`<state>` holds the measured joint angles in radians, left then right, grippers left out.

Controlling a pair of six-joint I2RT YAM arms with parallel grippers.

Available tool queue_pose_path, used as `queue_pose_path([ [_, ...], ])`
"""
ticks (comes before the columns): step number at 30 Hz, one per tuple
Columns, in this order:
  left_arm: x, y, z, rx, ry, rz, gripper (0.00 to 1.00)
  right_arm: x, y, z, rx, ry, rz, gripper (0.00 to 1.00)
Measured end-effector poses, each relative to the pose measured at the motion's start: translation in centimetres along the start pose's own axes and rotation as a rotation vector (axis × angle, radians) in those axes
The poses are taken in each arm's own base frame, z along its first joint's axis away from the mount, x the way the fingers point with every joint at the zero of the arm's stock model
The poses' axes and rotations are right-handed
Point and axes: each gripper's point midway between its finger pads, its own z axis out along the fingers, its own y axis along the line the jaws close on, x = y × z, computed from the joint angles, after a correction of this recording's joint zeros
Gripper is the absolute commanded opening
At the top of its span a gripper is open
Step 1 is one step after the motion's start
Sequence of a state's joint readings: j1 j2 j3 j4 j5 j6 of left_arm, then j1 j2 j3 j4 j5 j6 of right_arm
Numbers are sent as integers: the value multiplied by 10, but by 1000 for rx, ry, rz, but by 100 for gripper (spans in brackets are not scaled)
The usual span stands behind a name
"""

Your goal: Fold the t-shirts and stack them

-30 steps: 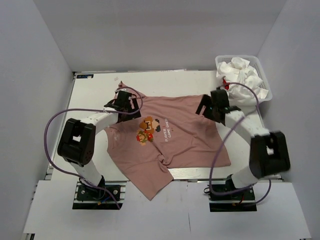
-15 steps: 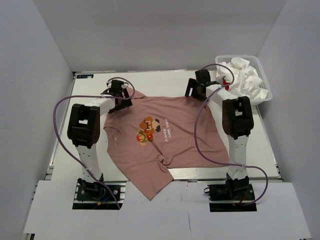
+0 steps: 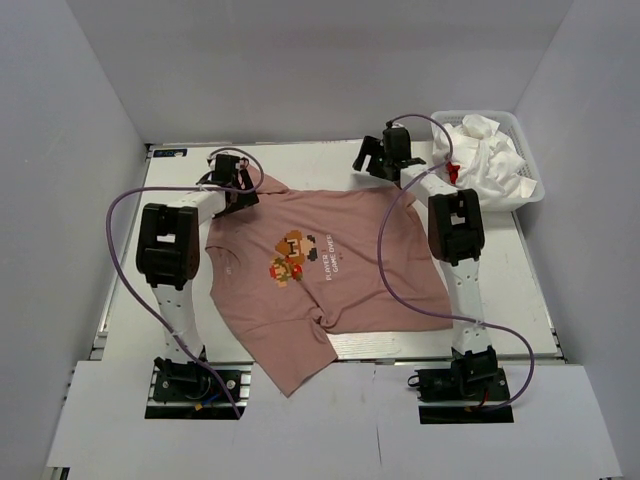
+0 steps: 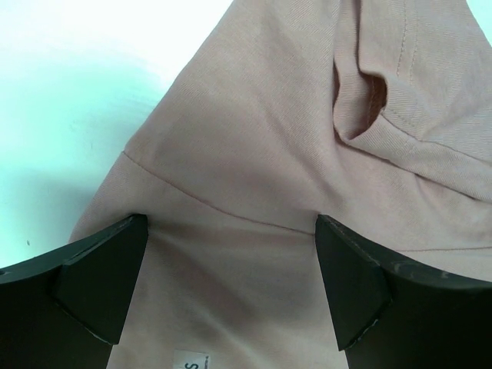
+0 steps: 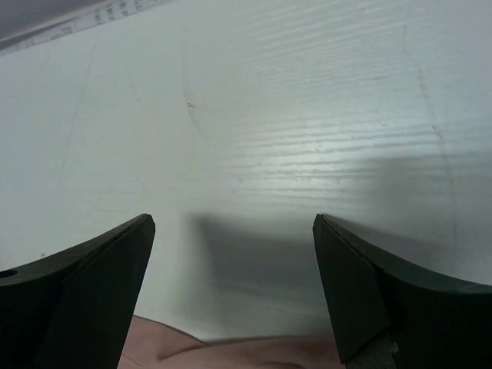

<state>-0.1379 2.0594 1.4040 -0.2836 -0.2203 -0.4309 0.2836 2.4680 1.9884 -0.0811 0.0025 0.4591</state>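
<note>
The dusty-pink t-shirt (image 3: 340, 270) lies spread face up on the white table, its pixel-character print (image 3: 290, 257) showing, and its near sleeve hangs over the table's front edge. My left gripper (image 3: 236, 192) is open over the shirt's far left shoulder. In the left wrist view the pink cloth (image 4: 254, 154) fills the gap between the fingers (image 4: 100, 277), with a small size tag (image 4: 192, 360) below. My right gripper (image 3: 380, 162) is open above bare table just beyond the shirt's far right edge (image 5: 231, 355). White t-shirts (image 3: 490, 155), one with a red patch (image 3: 452, 170), are bunched in the basket.
The white lattice basket (image 3: 530, 190) stands at the far right corner, close to my right arm. Purple cables loop from both arms over the shirt and table. Grey walls enclose the table (image 3: 180, 200) on three sides.
Both arms have stretched toward the far edge. The grippers went from over the shirt to its far edge, the right one past it. The shirt lies slightly farther left.
</note>
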Motion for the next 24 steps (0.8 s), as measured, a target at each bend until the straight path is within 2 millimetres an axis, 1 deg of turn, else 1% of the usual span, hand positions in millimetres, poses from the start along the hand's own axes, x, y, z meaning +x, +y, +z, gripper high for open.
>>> queue_pose_path([
  [4, -10, -1, 9, -3, -14, 9, 100, -4, 8, 5, -47, -10, -30, 90],
  [8, -26, 0, 20, 6, -41, 33, 100, -7, 7, -1, -50, -12, -120, 90],
  [10, -38, 1, 30, 5, -57, 52, 100, -10, 4, -16, -31, -11, -171, 90],
  [12, -56, 0, 44, 2, -82, 66, 100, -16, 1, -41, -2, -13, -232, 90],
  [16, -99, -3, 73, -11, -130, 95, 100, -51, 3, -99, 39, -87, -372, 90],
  [18, -114, -8, 80, 1, -136, 105, 100, -67, 3, -117, 65, -124, -428, 90],
  [20, -123, -14, 77, 44, -134, 108, 100, -76, -2, -122, 99, -135, -464, 90],
  [21, -124, -19, 71, 73, -133, 109, 100, -74, -6, -119, 113, -122, -474, 90],
  [22, -121, -25, 62, 113, -122, 114, 100, -70, -11, -114, 123, -101, -482, 90],
  [24, -106, -42, 38, 215, -97, 121, 100, -57, -23, -98, 144, -50, -488, 90],
])
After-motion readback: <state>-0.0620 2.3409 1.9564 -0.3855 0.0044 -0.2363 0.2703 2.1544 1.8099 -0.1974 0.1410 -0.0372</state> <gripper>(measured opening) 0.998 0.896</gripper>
